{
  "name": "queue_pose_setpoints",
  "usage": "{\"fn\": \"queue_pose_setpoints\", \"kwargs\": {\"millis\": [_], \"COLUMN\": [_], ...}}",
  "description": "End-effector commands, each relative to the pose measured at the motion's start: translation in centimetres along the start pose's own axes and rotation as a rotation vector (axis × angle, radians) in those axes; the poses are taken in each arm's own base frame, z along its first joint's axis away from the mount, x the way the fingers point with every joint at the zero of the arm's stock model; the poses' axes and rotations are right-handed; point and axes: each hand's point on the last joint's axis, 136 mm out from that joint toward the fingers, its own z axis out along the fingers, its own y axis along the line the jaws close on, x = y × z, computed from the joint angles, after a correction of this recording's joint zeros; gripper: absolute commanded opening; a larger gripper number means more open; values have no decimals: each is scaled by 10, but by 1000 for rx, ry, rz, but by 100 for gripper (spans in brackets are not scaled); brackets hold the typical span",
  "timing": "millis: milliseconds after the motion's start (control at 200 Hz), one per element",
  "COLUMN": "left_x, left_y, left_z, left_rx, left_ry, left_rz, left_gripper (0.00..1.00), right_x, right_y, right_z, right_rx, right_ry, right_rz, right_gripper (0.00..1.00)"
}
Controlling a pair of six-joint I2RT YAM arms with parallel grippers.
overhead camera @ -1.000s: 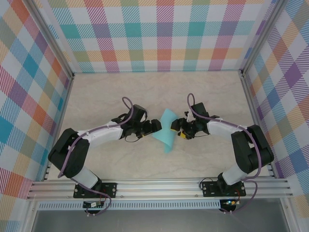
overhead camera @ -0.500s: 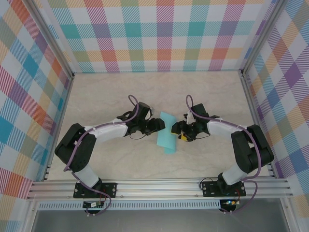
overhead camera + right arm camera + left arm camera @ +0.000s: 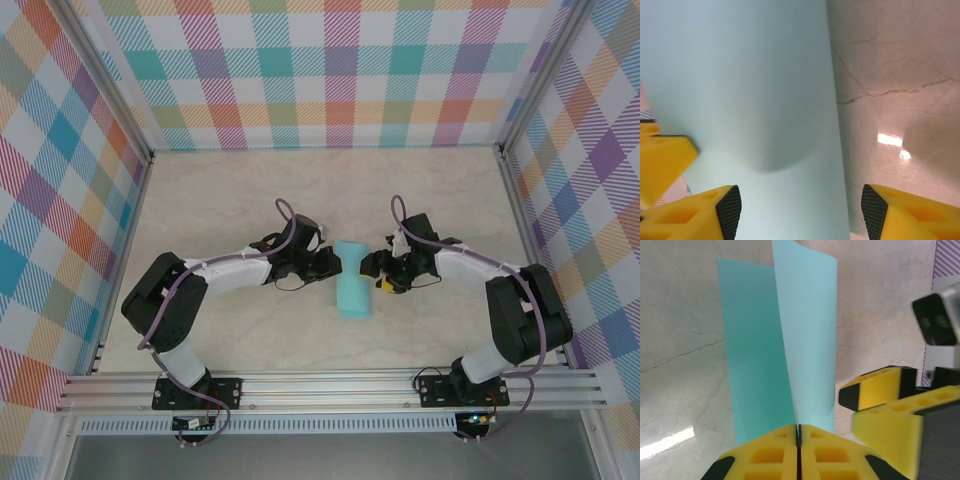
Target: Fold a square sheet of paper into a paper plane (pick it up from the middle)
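The square sheet of paper point(image 3: 352, 282) is light turquoise and lies bent over on itself at the table's middle, between the two arms. In the left wrist view the sheet point(image 3: 765, 350) shows two layers, the upper flap curling up. My left gripper point(image 3: 335, 265) is shut on the paper's left edge, its yellow pads pressed together on the sheet point(image 3: 798, 432). My right gripper point(image 3: 376, 273) stands open at the paper's right side. In the right wrist view the curved paper point(image 3: 755, 100) lies between and beyond its spread fingertips point(image 3: 730, 205).
The marble-patterned tabletop point(image 3: 230, 200) is bounded by aluminium posts and checked walls point(image 3: 330, 70). The right gripper's yellow fingers point(image 3: 880, 390) sit close beside the left gripper, to the right of the paper. The left gripper's finger point(image 3: 660, 160) shows at the left edge of the right wrist view.
My left gripper moved right to the paper and shut on its edge. The sheet went from a tilted, spread shape to a narrower doubled-over one. The right gripper stayed open, barely moving.
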Motion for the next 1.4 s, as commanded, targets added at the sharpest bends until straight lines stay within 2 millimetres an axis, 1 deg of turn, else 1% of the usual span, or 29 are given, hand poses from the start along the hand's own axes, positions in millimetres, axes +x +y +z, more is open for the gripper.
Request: {"fn": "queue_pose_setpoints", "kwargs": {"millis": [0,185,315,410,500,575,650,695,785,945,1015,1095,1220,1395], "left_x": [-4,-1,0,0,0,-2,-4,-6,-11,-16,-17,-19,-19,-18], "left_y": [-19,-17,-17,-18,-16,-12,-9,-6,1,9,11,14,13,14], "left_z": [9,22,27,29,30,28,19,13,-4,-32,-41,-51,-59,-63], "left_rx": [45,30,31,30,14,-20,-57,-83,-149,-227,-246,-264,-259,-260], "left_ry": [2,16,20,23,23,11,-13,-32,-85,-166,-189,-221,-248,-253], "left_rz": [31,28,26,28,28,29,35,35,39,42,41,32,29,32], "left_gripper": [7,7,8,9,10,15,23,30,41,43,43,43,43,44], "right_x": [1,-1,-2,-3,-3,-4,-5,-5,-5,-5,-3,0,1,1], "right_y": [8,1,-6,-13,-20,-24,-28,-30,-33,-36,-33,-36,-40,-47], "right_z": [-9,1,7,12,16,17,17,18,19,19,20,23,26,26], "right_rx": [-32,-20,3,29,56,79,101,111,128,153,163,198,269,402], "right_ry": [5,36,47,60,71,70,69,71,73,75,90,105,114,128], "right_rz": [-34,-13,-5,7,18,27,34,39,49,45,24,23,13,-16], "right_gripper": [68,69,69,66,61,60,60,59,59,60,61,62,63,67]}}
